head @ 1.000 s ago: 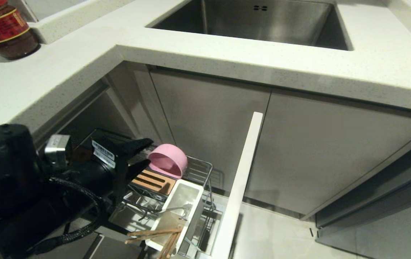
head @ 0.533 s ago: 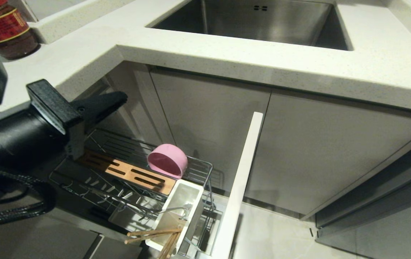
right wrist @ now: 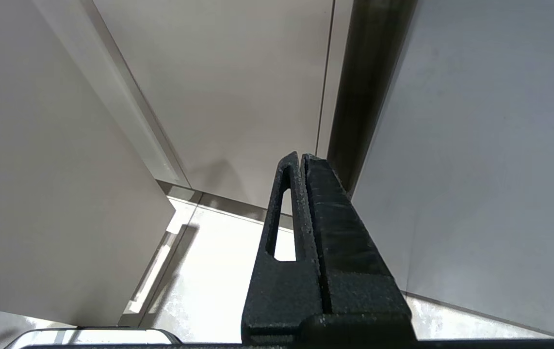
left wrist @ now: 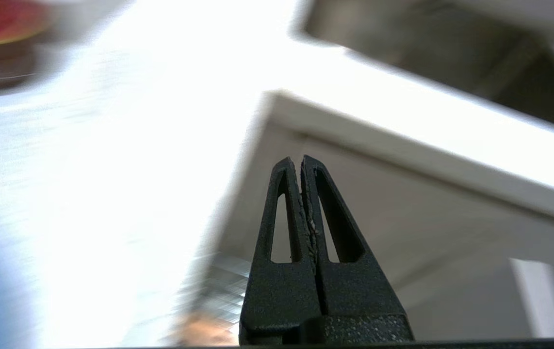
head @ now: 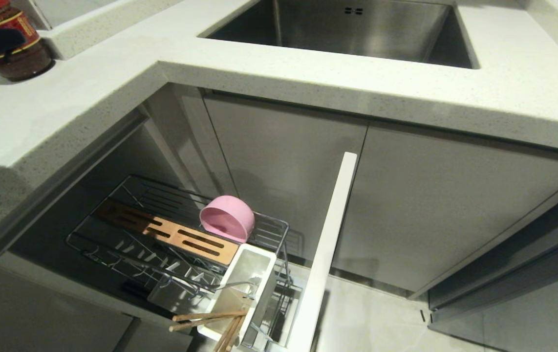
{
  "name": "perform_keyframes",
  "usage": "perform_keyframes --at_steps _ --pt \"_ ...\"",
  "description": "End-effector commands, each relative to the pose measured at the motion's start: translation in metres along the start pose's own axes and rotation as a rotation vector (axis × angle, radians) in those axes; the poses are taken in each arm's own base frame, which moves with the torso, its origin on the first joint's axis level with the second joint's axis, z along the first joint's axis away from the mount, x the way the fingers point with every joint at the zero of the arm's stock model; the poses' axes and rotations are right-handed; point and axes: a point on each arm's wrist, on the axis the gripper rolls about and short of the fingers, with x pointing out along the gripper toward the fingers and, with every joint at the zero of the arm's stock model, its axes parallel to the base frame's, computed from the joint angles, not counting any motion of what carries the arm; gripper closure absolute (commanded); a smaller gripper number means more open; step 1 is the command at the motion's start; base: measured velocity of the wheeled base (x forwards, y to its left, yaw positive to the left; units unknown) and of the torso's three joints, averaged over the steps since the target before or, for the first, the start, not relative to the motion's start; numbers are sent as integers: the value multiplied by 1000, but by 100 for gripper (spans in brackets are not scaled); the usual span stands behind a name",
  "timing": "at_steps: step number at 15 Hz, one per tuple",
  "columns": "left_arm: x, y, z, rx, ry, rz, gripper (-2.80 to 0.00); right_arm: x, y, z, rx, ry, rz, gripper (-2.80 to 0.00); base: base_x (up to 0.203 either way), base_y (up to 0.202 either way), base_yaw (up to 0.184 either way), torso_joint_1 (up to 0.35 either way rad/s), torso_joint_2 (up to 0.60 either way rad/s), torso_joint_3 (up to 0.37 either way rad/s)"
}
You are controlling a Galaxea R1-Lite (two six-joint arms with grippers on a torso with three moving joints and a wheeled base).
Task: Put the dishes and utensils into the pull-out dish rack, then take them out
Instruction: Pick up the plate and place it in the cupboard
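Nearest, chopsticks (head: 210, 320) and a fork (head: 232, 284) sit in the white holder (head: 252, 274) at the near end of the pulled-out rack (head: 161, 239). Farther back, the pink bowl (head: 227, 217) rests tilted beside the wooden strip (head: 171, 233). At far left, over the counter (head: 88, 83) by a jar (head: 12, 41), the left gripper (left wrist: 301, 162) is pressed closed, empty. The right gripper (right wrist: 301, 157), closed on nothing, hangs by cabinet doors (right wrist: 238, 87).

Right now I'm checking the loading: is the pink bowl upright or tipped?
Tipped. The pink bowl stands on its edge in the rack, its opening facing sideways, beside the wooden strip.
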Motion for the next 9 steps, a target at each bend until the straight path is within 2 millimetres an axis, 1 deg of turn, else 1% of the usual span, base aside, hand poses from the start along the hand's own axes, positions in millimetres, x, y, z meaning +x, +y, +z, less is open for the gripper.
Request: perform_keyframes --at_steps 1,4,5,9 --pt "4 12 9 38 64 163 0 1 0 -7 0 25 0 0 0 0 0 0 0 0" --pt "11 23 18 65 65 479 0 1 0 -7 0 25 0 0 0 0 0 0 0 0" --pt "14 24 20 68 68 549 0 1 0 -7 0 25 0 0 0 0 0 0 0 0" --pt "31 31 19 38 115 635 0 1 0 -7 0 25 0 0 0 0 0 0 0 0"
